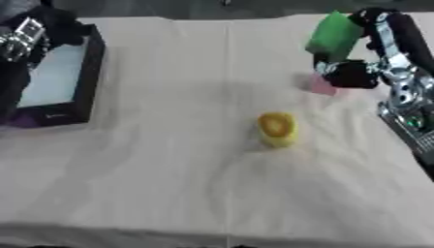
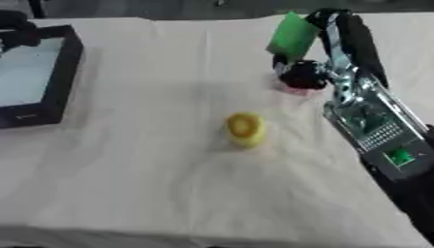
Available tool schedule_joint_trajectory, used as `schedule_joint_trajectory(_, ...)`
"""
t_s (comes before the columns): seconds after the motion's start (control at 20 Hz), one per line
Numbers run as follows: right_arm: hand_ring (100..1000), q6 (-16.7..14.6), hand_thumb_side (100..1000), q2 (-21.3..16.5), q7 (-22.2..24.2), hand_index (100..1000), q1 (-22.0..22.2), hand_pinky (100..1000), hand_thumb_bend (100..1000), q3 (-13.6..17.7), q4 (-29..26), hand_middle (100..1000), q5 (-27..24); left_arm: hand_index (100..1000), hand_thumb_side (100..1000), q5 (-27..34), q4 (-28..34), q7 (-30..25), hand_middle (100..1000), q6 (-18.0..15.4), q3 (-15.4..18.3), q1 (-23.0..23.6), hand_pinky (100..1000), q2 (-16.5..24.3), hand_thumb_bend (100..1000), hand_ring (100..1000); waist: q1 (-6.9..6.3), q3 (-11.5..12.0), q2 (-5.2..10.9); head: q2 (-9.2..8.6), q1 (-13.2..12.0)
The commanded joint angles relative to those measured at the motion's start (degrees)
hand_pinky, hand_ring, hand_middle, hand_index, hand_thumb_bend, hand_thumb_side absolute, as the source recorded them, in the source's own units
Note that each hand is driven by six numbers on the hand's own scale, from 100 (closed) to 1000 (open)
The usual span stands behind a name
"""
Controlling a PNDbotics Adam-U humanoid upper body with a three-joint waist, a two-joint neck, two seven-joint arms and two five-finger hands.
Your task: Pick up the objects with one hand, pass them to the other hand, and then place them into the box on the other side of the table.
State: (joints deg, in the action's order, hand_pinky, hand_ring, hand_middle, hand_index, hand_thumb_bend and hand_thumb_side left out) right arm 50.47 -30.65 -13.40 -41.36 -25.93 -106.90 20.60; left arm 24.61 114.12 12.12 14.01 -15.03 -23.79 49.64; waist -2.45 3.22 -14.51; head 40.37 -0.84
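My left hand (image 1: 19,41) sits over the black box (image 1: 88,77) at the far left; I cannot tell its finger state. A yellow object (image 1: 277,129) lies mid-cloth, well apart from both hands. My right hand (image 1: 360,68) grasps a green block (image 1: 334,35); a pink object (image 1: 322,86) lies just beneath its fingers.
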Motion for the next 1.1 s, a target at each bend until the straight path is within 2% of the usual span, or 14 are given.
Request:
schedule_joint_trajectory(0.05,777,1.5,100,1.7,0.2,496,-1.7,738,305,-0.7,-0.2,620,4.8,821,892,1.3,0.5,-2.8,742,3.3,-1.0,-2.4,1000,3.5,100,776,-0.75,0.1,2.36,0.51,-0.3)
schedule_joint_trajectory(0.5,797,1.5,100,6.9,6.7,505,-4.3,748,294,-3.9,0.4,623,17.0,847,910,-3.7,0.5,-12.5,768,12.7,-6.5,-10.4,997,5.7,100,795,-0.78,0.4,2.85,1.11,-0.5)
schedule_joint_trajectory(0.8,793,1.5,100,9.2,10.1,505,-5.2,748,290,-5.3,0.8,621,23.0,852,920,-7.0,0.5,-16.0,776,16.4,-9.2,-13.9,990,4.9,100,800,-0.77,0.8,3.02,1.24,-1.0)
schedule_joint_trajectory(1.1,789,1.0,100,10.9,12.5,504,-6.0,743,288,-6.5,0.3,619,26.4,860,930,-10.0,0.5,-17.9,784,20.1,-12.1,-16.8,985,3.7,100,805,-0.69,1.1,2.91,1.13,-1.2)
